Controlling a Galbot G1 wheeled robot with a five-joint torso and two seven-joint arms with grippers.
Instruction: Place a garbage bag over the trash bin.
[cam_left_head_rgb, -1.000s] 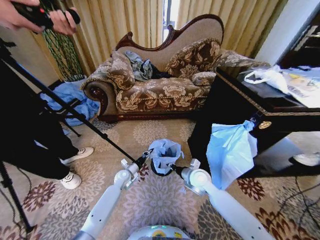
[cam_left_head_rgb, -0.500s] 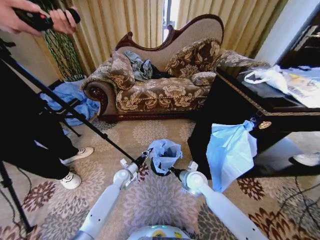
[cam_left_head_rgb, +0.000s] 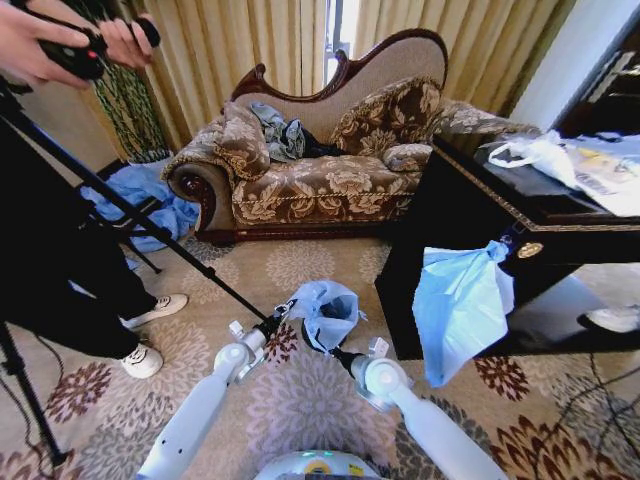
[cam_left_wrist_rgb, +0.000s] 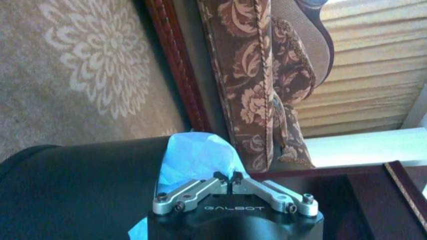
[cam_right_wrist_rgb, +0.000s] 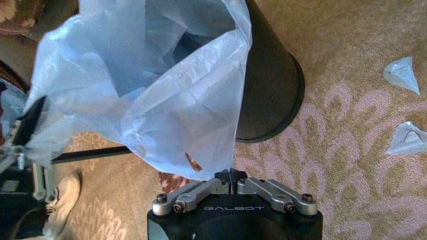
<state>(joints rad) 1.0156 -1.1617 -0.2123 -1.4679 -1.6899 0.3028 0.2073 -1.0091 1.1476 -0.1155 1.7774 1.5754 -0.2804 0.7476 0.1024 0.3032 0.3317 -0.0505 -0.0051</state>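
1. The bin (cam_left_head_rgb: 312, 340) stands on the carpet (cam_left_head_rgb: 300, 400) at the head view's 6 o'clock, in front of the sofa (cam_left_head_rgb: 320, 170).
2. The bag (cam_left_head_rgb: 325, 308) sits bunched over the bin's mouth, spilling down one side.
3. The left pincer (cam_left_head_rgb: 281, 312), at the bag's 9 o'clock, is clamped on its edge.
4. The right pincer (cam_left_head_rgb: 325, 346), at the bag's 6 o'clock, is clamped on its edge, fingers (cam_right_wrist_rgb: 220, 186) together.

We see daylight through window gap (cam_left_head_rgb: 337, 28) at top centre; room evenly bright. Fisheye bends head view edges. Left wrist view soft, blown-out white at right.
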